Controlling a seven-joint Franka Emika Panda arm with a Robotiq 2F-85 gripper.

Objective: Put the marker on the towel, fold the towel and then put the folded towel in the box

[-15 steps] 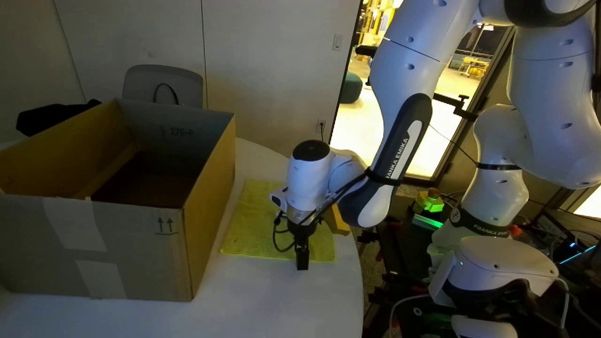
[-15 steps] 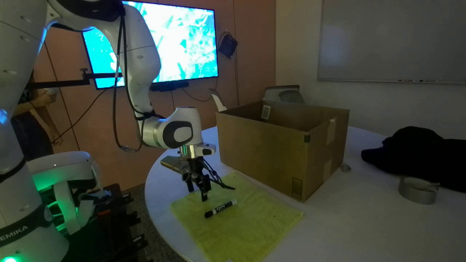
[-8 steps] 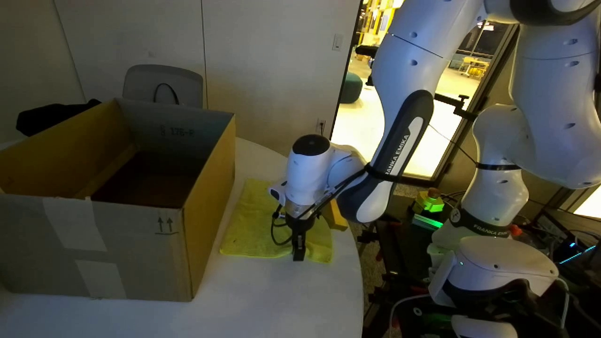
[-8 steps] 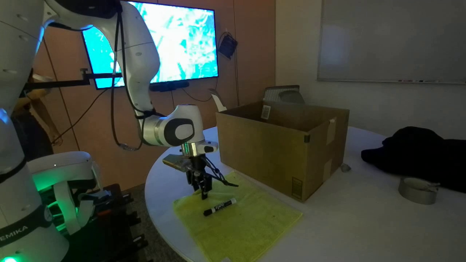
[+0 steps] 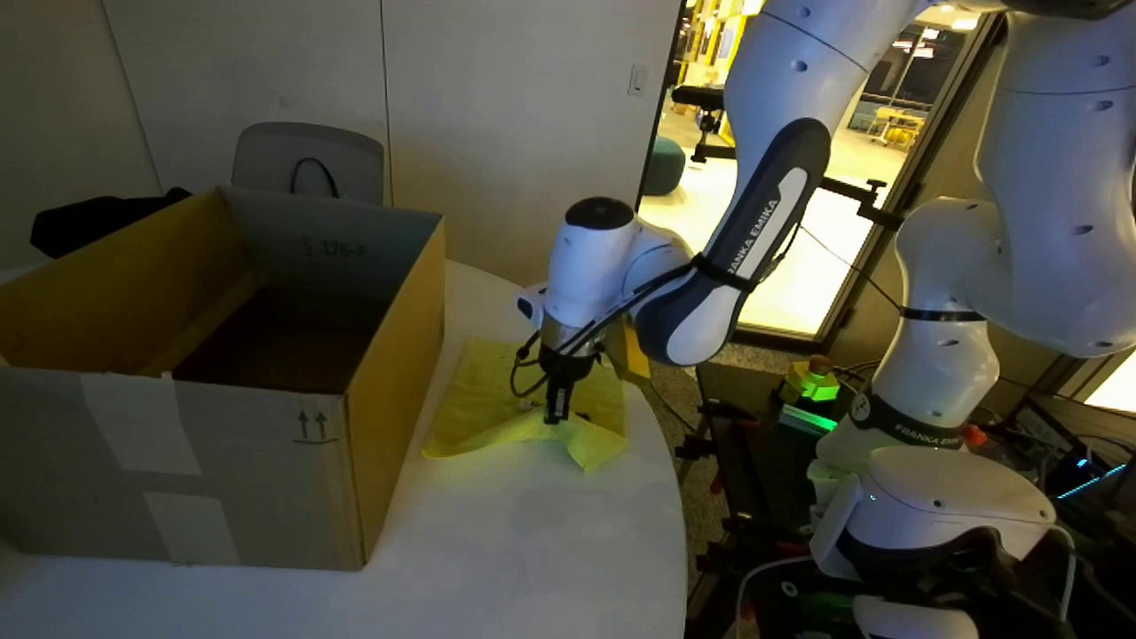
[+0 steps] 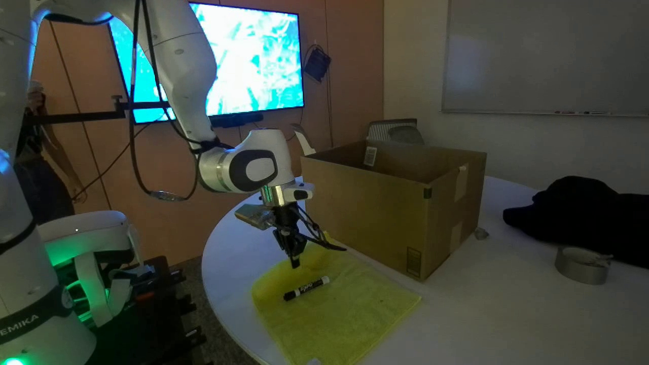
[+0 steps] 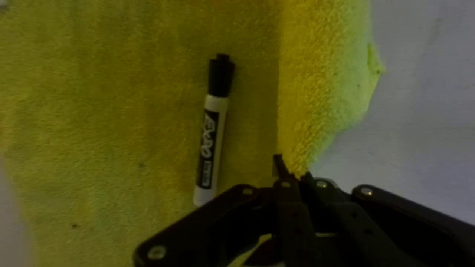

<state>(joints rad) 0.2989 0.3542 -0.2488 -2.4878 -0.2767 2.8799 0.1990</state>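
A yellow towel (image 6: 350, 314) lies on the round white table, one edge of it lifted and pinched. My gripper (image 7: 294, 173) is shut on that raised edge, with the cloth running between its fingertips in the wrist view. The black and white marker (image 7: 212, 137) rests on the flat part of the towel, just beside the gripper and apart from it. In an exterior view the marker (image 6: 306, 288) shows whole; in the view over the box it is mostly hidden behind the gripper (image 5: 556, 417). The open-topped cardboard box (image 5: 395, 404) stands beside the towel.
A black cloth (image 6: 578, 213) and a roll of tape (image 6: 582, 266) lie on the table (image 6: 512, 314) past the box. A grey chair (image 5: 306, 164) stands behind the box. The box's tall walls rise close alongside the towel.
The gripper has closed on the towel's edge and risen, moving inward over the towel. That edge has come up off the table with it. The marker has barely shifted.
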